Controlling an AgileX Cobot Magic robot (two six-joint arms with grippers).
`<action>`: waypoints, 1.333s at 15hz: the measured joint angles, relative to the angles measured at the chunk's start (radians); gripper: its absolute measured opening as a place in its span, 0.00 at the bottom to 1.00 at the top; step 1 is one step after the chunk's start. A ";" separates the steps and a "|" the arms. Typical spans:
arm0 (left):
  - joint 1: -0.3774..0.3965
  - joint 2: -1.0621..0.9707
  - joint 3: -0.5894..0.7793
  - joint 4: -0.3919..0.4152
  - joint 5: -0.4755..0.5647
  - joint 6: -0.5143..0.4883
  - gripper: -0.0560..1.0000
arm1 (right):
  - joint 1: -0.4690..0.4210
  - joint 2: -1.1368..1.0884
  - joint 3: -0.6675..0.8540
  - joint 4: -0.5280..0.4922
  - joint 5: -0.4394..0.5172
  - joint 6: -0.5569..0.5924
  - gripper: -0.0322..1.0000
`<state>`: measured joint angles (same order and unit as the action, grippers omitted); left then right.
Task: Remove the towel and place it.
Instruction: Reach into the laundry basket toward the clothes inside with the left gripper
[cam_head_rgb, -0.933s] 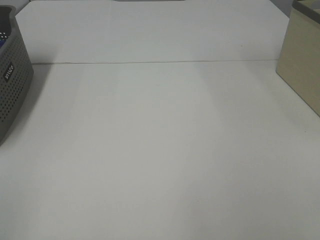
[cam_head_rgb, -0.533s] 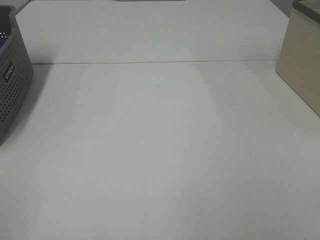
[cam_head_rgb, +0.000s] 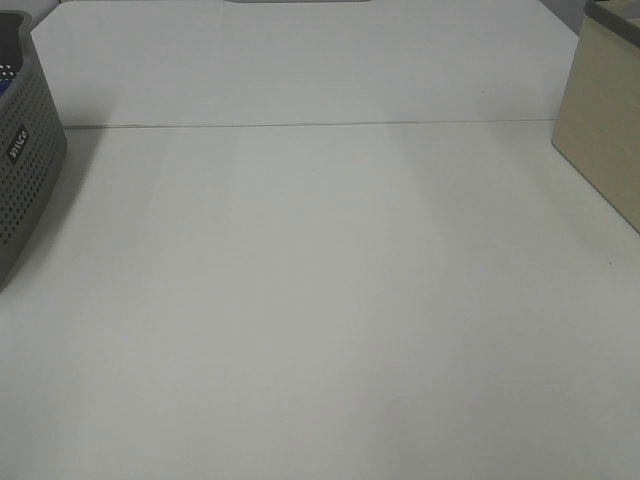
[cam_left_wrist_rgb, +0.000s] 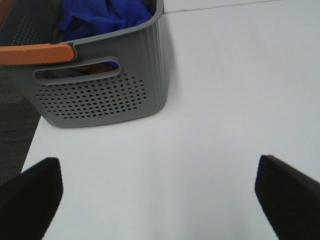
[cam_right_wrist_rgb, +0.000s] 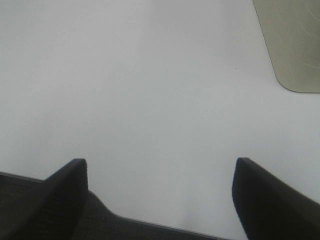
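**Overview.** A white counter (cam_head_rgb: 320, 300) filled the high view, crossed toward the back by a thin seam (cam_head_rgb: 300, 125). A grey perforated basket (cam_head_rgb: 25, 170) stood at the left edge of that view, cut off by the frame. A beige box (cam_head_rgb: 605, 130) stood at the right edge. The two were well apart, with bare counter between them.

**Left wrist view.** The left gripper (cam_left_wrist_rgb: 156, 165) hung above the counter with its two dark fingers (cam_left_wrist_rgb: 30, 195) spread wide apart. Only bare counter showed between them. The basket stood ahead of it, close to the counter's edge, with dark floor (cam_left_wrist_rgb: 15, 130) beside it. The blue towel (cam_left_wrist_rgb: 100, 17) lay bunched inside the basket, its folds reaching up to the rim. An orange handle (cam_left_wrist_rgb: 37, 52) lay along the basket's near rim, above a slot-shaped grip hole.

**Right wrist view.** The right gripper (cam_right_wrist_rgb: 160, 162) hung over the counter near its edge, fingers (cam_right_wrist_rgb: 65, 190) likewise wide apart and holding nothing. A rounded corner of the beige box showed ahead and off to one side, clear of the gripper.
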<state>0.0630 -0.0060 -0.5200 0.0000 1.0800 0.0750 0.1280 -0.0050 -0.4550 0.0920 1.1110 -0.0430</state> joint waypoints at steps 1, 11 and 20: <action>0.000 0.000 0.000 0.000 0.000 0.000 0.99 | 0.000 0.000 0.000 0.000 0.000 0.000 0.78; 0.000 0.000 0.000 0.000 0.000 0.000 0.99 | 0.000 0.000 0.000 0.000 0.000 0.000 0.78; 0.000 0.000 0.000 0.000 0.000 0.000 0.99 | 0.000 0.000 0.000 0.000 0.000 0.000 0.78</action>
<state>0.0630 -0.0060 -0.5200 0.0000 1.0800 0.0750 0.1280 -0.0050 -0.4550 0.0920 1.1110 -0.0430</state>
